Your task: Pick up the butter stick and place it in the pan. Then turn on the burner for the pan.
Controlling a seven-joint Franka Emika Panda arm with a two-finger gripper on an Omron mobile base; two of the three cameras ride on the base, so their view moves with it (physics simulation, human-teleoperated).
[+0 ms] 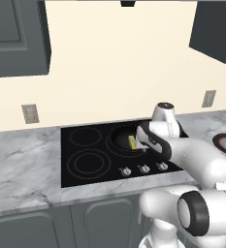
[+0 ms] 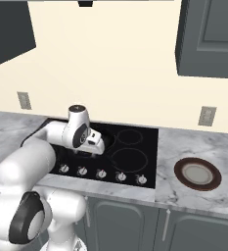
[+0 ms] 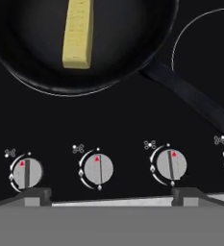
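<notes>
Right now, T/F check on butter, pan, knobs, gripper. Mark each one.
1. The butter stick lies inside the pan. True.
2. The gripper is shut on the butter stick. False: the fingertips stand wide apart and empty, low in the hand view near the knobs.
3. The pan's handle runs toward the row of knobs. True, it angles down to the right in the hand view.
4. The brown bowl sits on the cooktop. False: it rests on the marble counter, to the right of the cooktop.
5. The pan is empty. False: it holds the butter stick.
</notes>
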